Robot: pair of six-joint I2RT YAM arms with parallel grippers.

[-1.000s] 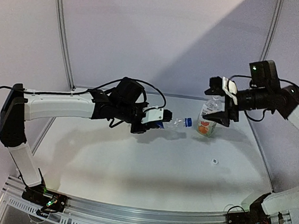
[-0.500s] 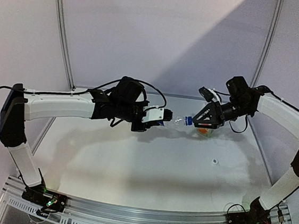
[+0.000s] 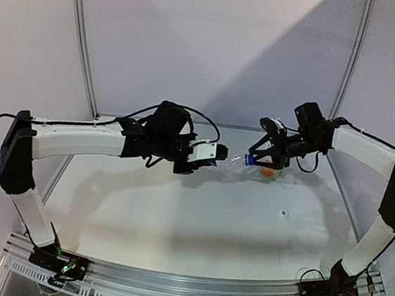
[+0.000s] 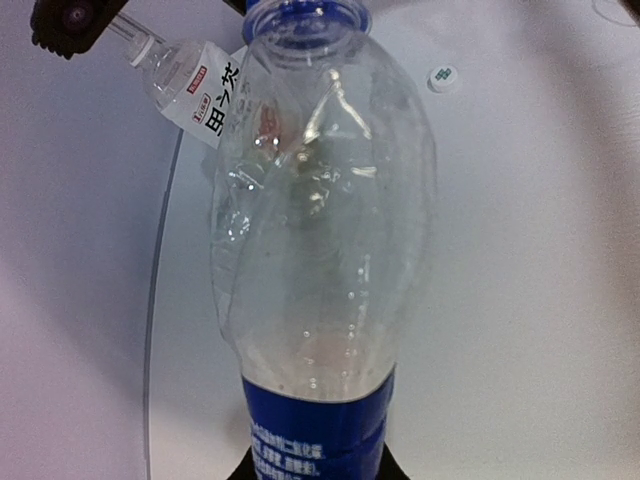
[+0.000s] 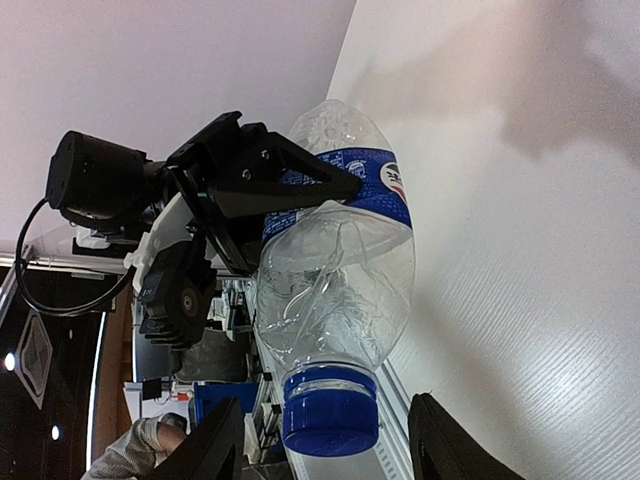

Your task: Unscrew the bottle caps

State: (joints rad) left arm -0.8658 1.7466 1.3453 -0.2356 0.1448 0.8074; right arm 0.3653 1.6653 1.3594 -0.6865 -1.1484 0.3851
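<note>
Now, the small round blue plastic screw cap (image 5: 330, 412) is on the neck of the slim clear plastic bottle with the blue label (image 5: 335, 260). That bottle is up off the table, lying level in mid-air with its neck aimed at the right arm. The left hand (image 3: 209, 153) is clamped on the labelled body, black fingers (image 5: 270, 180) pressed across the label. The right hand (image 5: 328, 402) is spread wide, one finger on each side of the cap with a gap showing on both sides, nothing gripped. How far the fingers reach along the cap is hard to judge from overhead; probably only the tips are level with it.

To do this well, ease forward until the pads cover the cap's ribbed wall but stop short of the collar ring. Centre the cap between the jaws, close firmly, then turn about the bottle's own axis. The body looks dented and soft, so the left hand needs a hard hold or the whole bottle will spin with the cap.

Further out, the wider clear plastic bottle with the green-white-orange label (image 3: 271, 171) sits on the white table (image 3: 176, 216) just behind the right hand. A small round white cap (image 3: 284, 214) lies well apart from it, so that one looks done.
</note>
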